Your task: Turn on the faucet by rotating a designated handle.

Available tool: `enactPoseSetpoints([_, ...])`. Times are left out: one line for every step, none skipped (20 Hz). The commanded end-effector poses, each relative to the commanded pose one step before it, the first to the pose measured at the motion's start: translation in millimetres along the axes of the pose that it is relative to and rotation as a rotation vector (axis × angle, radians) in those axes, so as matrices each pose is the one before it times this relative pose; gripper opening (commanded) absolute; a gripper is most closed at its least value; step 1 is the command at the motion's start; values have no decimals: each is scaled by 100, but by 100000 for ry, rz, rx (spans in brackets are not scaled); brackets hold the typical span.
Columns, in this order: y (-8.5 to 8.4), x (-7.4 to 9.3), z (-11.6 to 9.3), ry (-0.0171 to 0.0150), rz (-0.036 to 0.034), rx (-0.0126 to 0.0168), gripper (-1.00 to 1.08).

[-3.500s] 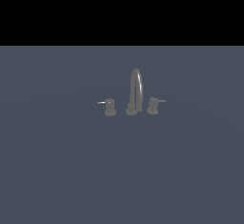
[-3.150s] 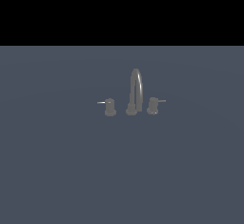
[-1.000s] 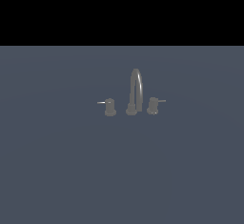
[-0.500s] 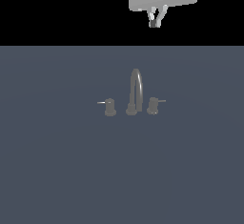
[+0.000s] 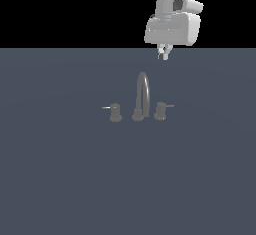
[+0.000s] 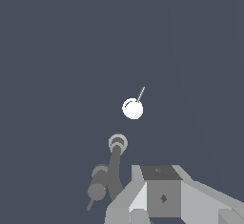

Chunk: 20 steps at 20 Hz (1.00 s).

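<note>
The faucet [image 5: 143, 97] stands mid-scene on the flat grey surface, its thin arched spout rising from a round base. The handle [image 5: 160, 111] is the short knob at the exterior view's right of the spout, its pale lever pointing right. A twin knob [image 5: 115, 113] sits at the spout's left. My gripper [image 5: 163, 54] hangs well above the handle, touching nothing, with its fingers close together and nothing between them. The wrist view looks down on the spout [image 6: 116, 144], a white-lit knob [image 6: 132, 108] and a darker knob [image 6: 96, 190]; which is the handle I cannot tell. The gripper [image 6: 157, 170] fills that picture's edge.
Flat grey surface [image 5: 60, 179] stretches all round the faucet, and nothing else shows on it. The white arm and hand [image 5: 172, 26] come down from above the scene.
The arm has come down into view from above and now hangs lower, over the faucet's right side. The faucet and both levers have not moved.
</note>
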<state>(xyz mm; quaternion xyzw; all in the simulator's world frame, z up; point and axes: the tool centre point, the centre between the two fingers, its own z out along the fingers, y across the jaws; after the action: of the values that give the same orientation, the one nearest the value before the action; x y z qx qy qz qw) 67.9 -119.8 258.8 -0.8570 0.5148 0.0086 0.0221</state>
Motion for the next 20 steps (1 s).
enactPoseSetpoints([-631, 1223, 2380, 428, 5898, -224, -100])
enactPoseSetpoints([-240, 446, 969, 168, 2296, -107, -100])
enactPoseSetpoints([-233, 431, 983, 178, 2290, -109, -100])
enactPoseSetpoints([-225, 416, 996, 188, 2284, -111, -100])
enactPoseSetpoints([-216, 402, 1009, 198, 2278, -112, -100])
enactPoseSetpoints([-207, 387, 1021, 208, 2271, -113, -100])
enactPoseSetpoints([-197, 373, 1033, 217, 2265, -113, -100])
enactPoseSetpoints([-184, 355, 1033, 224, 2231, -111, -100])
enactPoseSetpoints([-165, 326, 995, 222, 2120, -106, -100])
enactPoseSetpoints([-146, 298, 950, 218, 2000, -99, -100])
enactPoseSetpoints([-129, 271, 903, 212, 1880, -92, -100])
enactPoseSetpoints([-113, 247, 855, 204, 1761, -86, -100])
enactPoseSetpoints([-98, 223, 805, 196, 1642, -79, -100])
enactPoseSetpoints([-84, 202, 754, 187, 1525, -72, -100])
enactPoseSetpoints([-72, 182, 702, 176, 1409, -66, -100])
enactPoseSetpoints([-61, 163, 649, 165, 1293, -60, -100])
enactPoseSetpoints([-51, 145, 595, 153, 1177, -54, -100])
enactPoseSetpoints([-42, 130, 540, 141, 1066, -48, -100])
enactPoseSetpoints([-35, 112, 485, 127, 947, -42, -100])
enactPoseSetpoints([-28, 98, 429, 113, 837, -37, -100])
